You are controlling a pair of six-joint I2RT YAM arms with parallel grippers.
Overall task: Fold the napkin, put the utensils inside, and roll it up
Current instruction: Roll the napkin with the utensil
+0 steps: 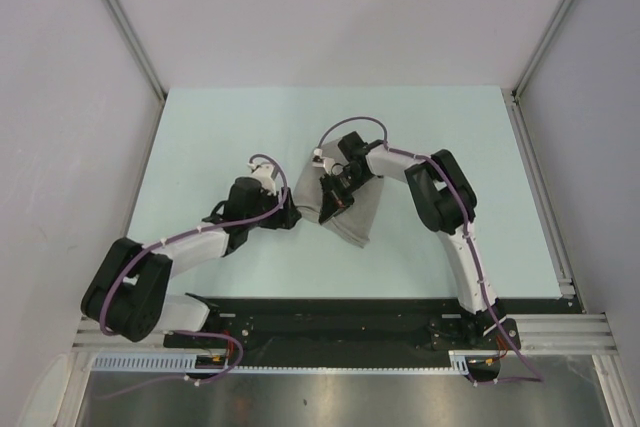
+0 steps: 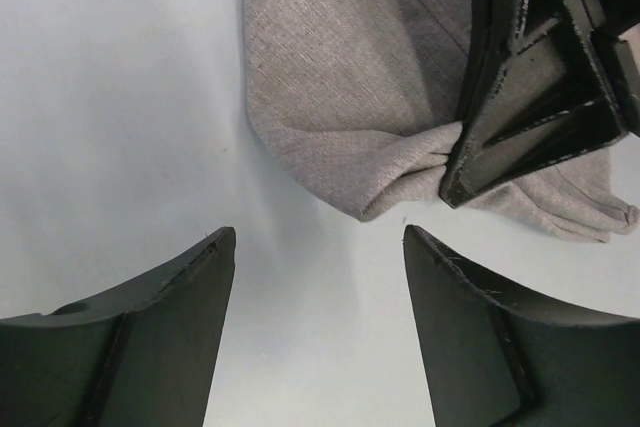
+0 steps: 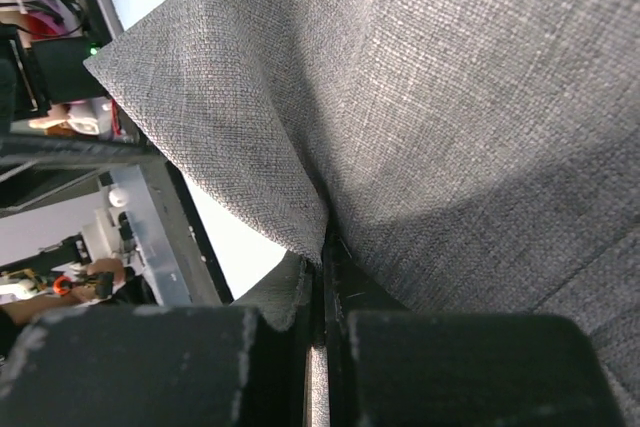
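Pale table [image 1: 200,127], folded napkin [image 1: 362,215] lengthwise far-to-near

The napkin [image 2: 340,97] is coarse-woven matt cloth — the fingers [image 2: 150,337] matt black plastic, the table [image 1: 200,127] smooth.

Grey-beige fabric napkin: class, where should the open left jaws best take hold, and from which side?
Probably the rounded, bunched fold of the grey-beige fabric napkin facing the left gripper, coming straight in from that side: it bulges up there, beside where the right gripper pinches.

My left arm [image 1: 190,244] and right arm [image 1: 465,257] match: black joints, white links, looping purple cables [image 1: 352,120]; left gripper [image 2: 318,231] matte black
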